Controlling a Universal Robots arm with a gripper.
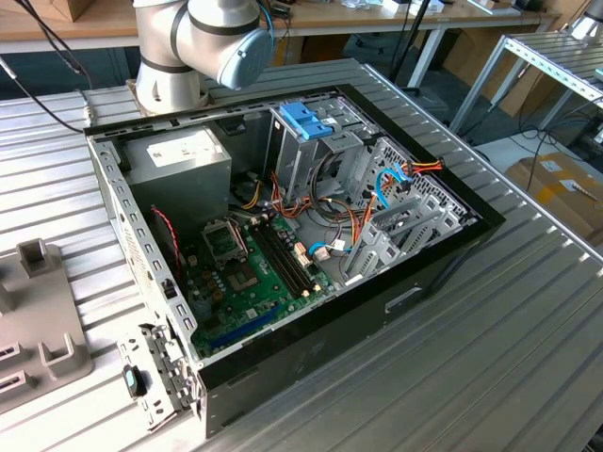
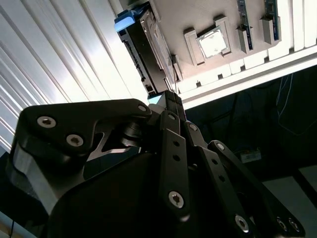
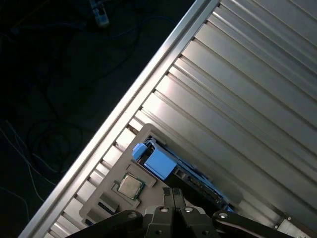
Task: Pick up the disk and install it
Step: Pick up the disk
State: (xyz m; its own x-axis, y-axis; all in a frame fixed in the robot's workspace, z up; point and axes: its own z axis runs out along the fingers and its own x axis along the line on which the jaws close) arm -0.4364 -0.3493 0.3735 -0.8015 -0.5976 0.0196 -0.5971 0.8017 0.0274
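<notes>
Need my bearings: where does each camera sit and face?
Exterior view: off the arm, above, looking down into the open computer case; arm joint shows.
First wrist view: on the arm, looking down past the gripper at the disk and grey holder.
Second wrist view: on the arm, looking along the gripper at the disk.
Both wrist views share disk, gripper and processor chip.

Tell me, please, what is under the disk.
The disk stands on edge in a grey holder plate, beside a processor chip. The plate lies on the ribbed metal table. Its seat in the plate is covered by the disk and the gripper.
</notes>
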